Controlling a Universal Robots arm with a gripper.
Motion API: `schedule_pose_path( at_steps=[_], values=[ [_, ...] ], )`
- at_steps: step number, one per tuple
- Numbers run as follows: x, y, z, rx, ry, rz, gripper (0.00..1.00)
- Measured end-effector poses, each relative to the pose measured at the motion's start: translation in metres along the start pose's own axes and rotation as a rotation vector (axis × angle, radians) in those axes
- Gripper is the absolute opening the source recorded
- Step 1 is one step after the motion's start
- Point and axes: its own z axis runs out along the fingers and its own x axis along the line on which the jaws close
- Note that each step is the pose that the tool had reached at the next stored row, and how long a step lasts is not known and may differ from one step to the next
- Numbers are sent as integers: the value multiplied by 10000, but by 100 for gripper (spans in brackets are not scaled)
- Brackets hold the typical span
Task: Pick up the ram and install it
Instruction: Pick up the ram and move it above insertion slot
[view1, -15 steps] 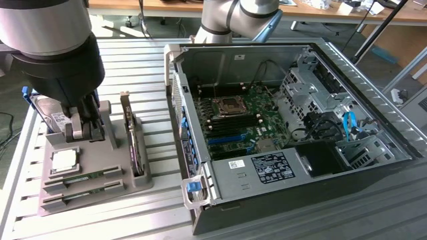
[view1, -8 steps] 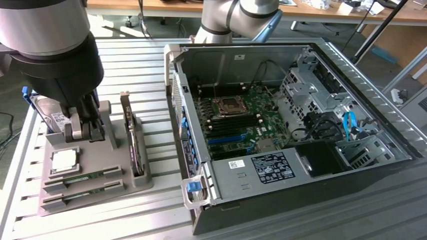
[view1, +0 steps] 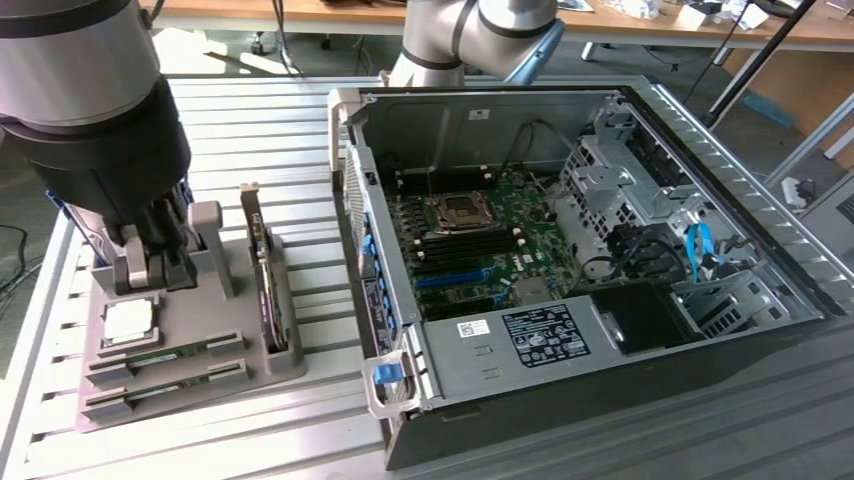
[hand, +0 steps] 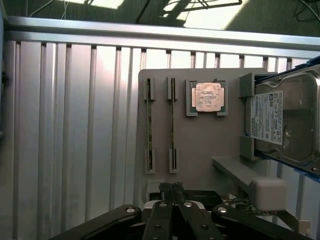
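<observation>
Hovering with jaws seemingly pressed together and empty, the pincer (hand: 171, 189) has not yet grasped the ram (hand: 172, 125), which lies slotted in the gray holder (hand: 200, 145) straight ahead of its tips, its twin (hand: 149, 125) just beside, so both pickup and installation are left.

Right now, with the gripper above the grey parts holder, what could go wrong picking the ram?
The thin green ram stick sits close beside its twin, so the gripper could clip both. The tall dark expansion card stands upright near the gripper and might get knocked.
</observation>
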Motion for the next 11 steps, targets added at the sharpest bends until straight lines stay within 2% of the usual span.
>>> schedule_pose_path(
  at_steps=[11],
  values=[
    [30, 63, 121, -4, 0, -114, 11]
  ],
)
